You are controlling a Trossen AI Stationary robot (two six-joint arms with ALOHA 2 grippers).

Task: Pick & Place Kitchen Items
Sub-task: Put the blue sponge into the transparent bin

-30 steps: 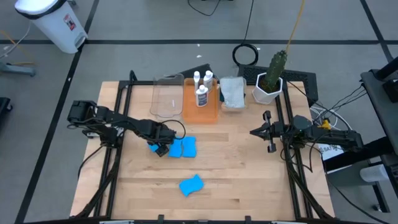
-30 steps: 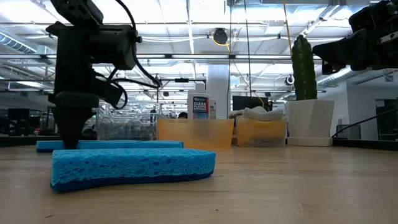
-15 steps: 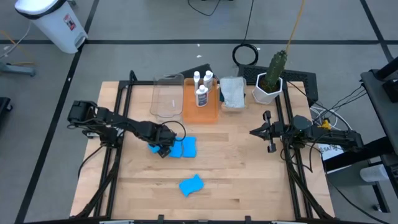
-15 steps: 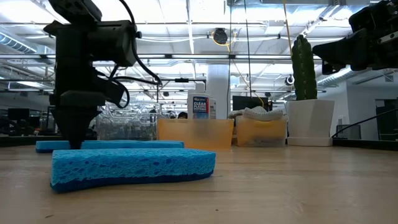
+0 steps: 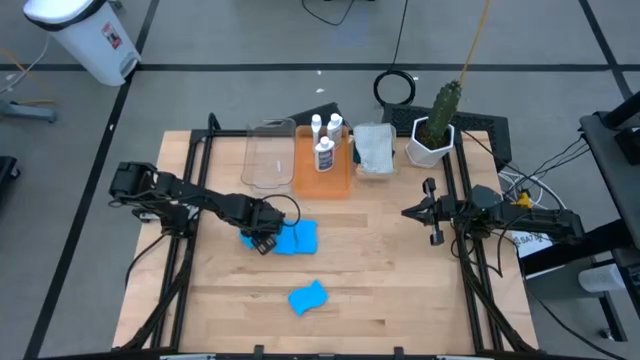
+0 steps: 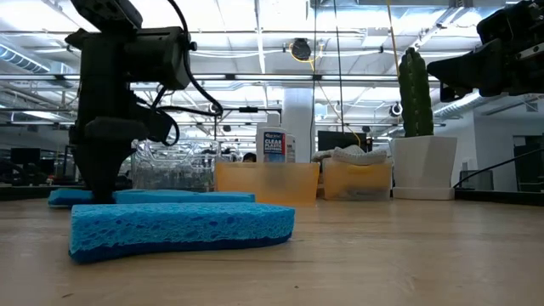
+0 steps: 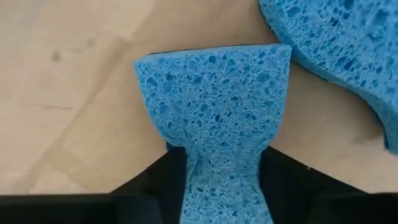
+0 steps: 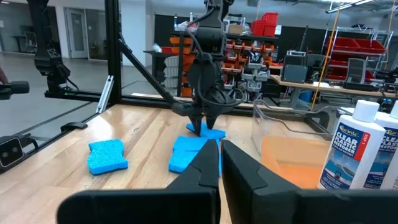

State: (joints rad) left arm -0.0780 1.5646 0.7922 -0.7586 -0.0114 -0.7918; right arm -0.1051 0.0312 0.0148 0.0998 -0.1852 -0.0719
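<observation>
A pale, fine-grained wooden table [image 5: 380,270] is framed by black rails. At its far edge a clear rectangular bin [image 5: 268,155] is set beside an orange translucent bin [image 5: 335,175] holding white labelled bottles [image 5: 324,155]. Four porous bright blue sponges are seen: one wavy-edged sponge [image 5: 307,297] lies alone nearer the front, and two flat sponges lie just beside the pinched sponge [image 7: 217,143]. The left gripper [image 5: 262,238] is lowered onto that sponge, whose soft foam is squeezed narrow between the dark fingers [image 7: 168,180]. The right gripper [image 5: 432,212] is held well apart, its fingers pressed together on nothing.
</observation>
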